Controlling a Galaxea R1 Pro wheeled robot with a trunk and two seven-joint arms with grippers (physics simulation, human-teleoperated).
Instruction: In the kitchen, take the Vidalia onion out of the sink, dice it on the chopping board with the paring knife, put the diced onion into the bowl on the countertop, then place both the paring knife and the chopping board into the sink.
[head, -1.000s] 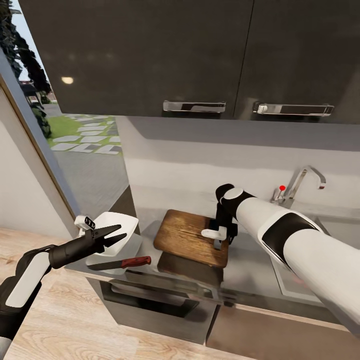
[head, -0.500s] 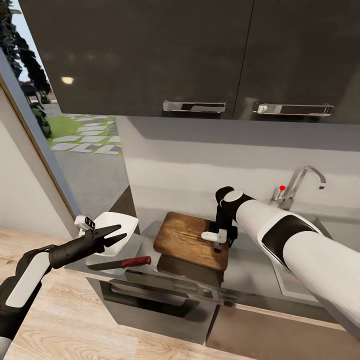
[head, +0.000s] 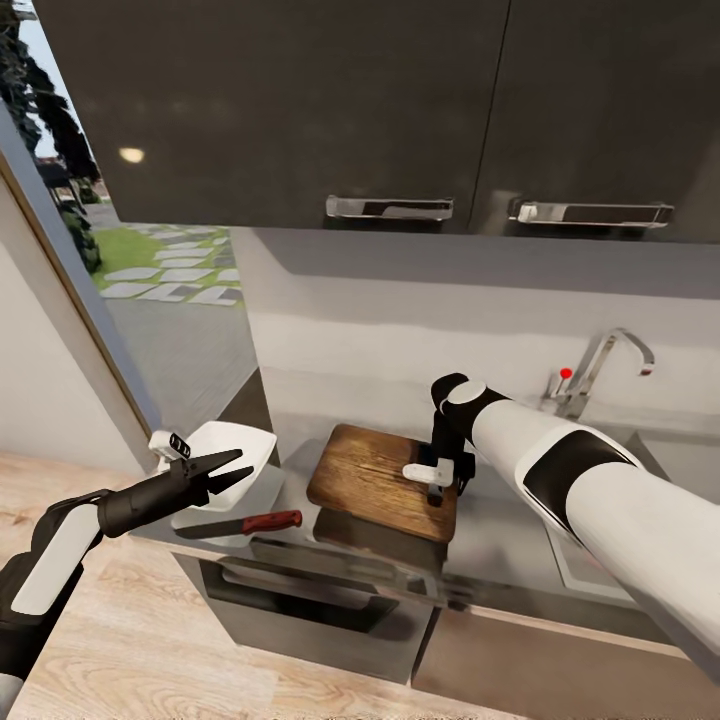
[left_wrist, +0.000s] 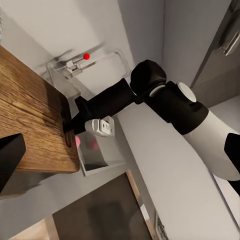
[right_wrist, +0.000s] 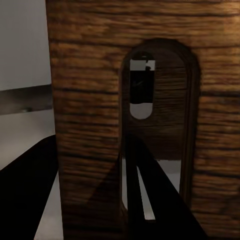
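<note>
The brown chopping board (head: 375, 475) is held just above the grey countertop (head: 500, 545). My right gripper (head: 437, 487) points down at the board's handle-slot end. In the right wrist view its fingers (right_wrist: 155, 190) clamp the wooden strip between the board's edge and the slot (right_wrist: 150, 125), one finger on each side. My left gripper (head: 232, 468) hovers open over the white bowl (head: 245, 447). The paring knife (head: 240, 525), with its red handle, lies on the countertop in front of the bowl. The sink (head: 690, 450) is to the right, partly behind my right arm. A pinkish bit of the onion (left_wrist: 93, 145) shows in the basin.
The curved chrome faucet (head: 605, 362) with its red knob stands behind the sink. Dark upper cabinets with chrome handles (head: 388, 208) hang above the counter. A window wall borders the counter's left end, and the wooden floor (head: 130, 650) lies below.
My right wrist has shifted slightly left and lower at the board's slot end. The head view has tipped a little. The left arm, knife and bowl have not moved.
</note>
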